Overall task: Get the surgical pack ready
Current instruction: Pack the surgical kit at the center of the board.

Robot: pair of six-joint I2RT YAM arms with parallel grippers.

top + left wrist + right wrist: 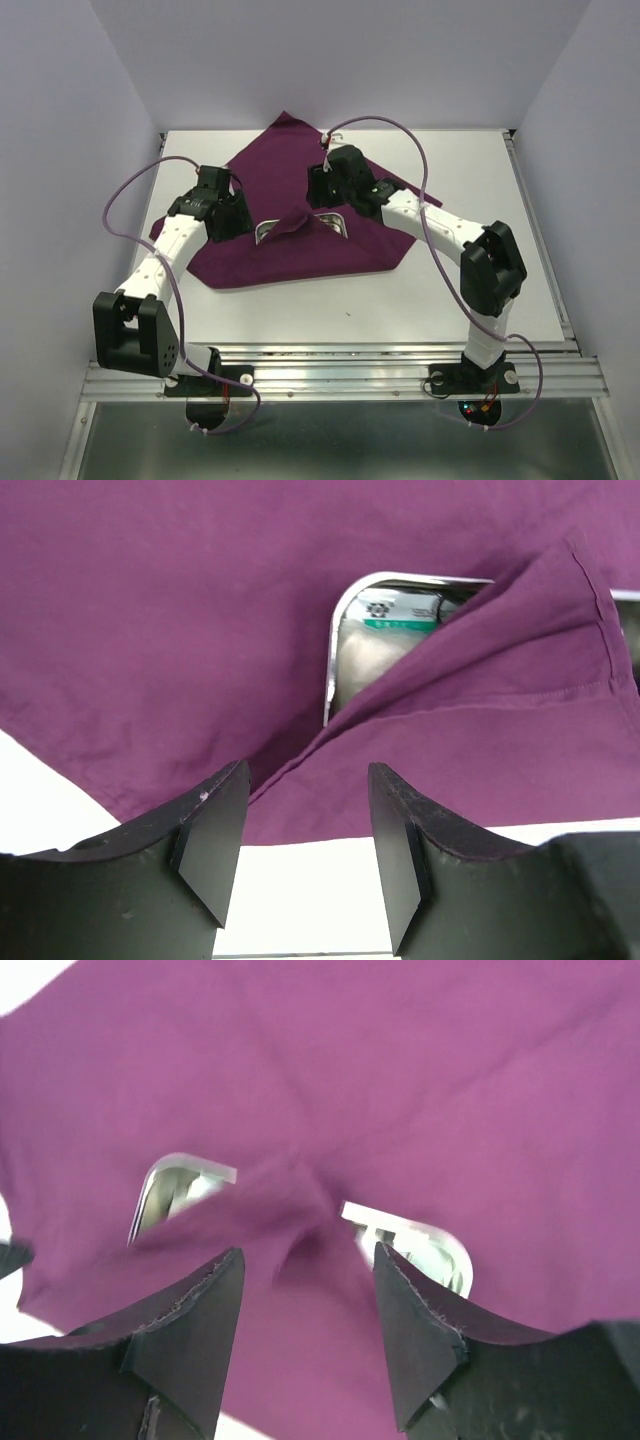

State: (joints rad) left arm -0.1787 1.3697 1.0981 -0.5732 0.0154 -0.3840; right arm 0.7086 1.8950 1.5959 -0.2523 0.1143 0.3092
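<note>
Quick look at where we're at with the pack. The purple cloth [290, 160] is spread on the white tabletop [450, 300], turned like a diamond. One corner points at the far edge and the side corners run out left and right. The near corner is flipped back over the middle, so that flap [297, 222] points away from the arm bases and lies on top of the steel tray [264, 232].

The tray sits roughly in the centre of the cloth with its long axis running left to right. We only see its two ends poking out on either side of the flap. Through the left wrist camera we can make out a white gauze packet [400, 615] with a green label in the uncovered end. Anything else in there is hidden under the fabric.

The left fingers [215, 840] are spread apart with nothing between them, over the cloth just beside the tray's left end. The right fingers [190, 1330] are spread too, hanging right above the folded ridge of the flap on the tray's far side. As far as we can tell they aren't pinching it, though that view is a bit blurry.
</note>
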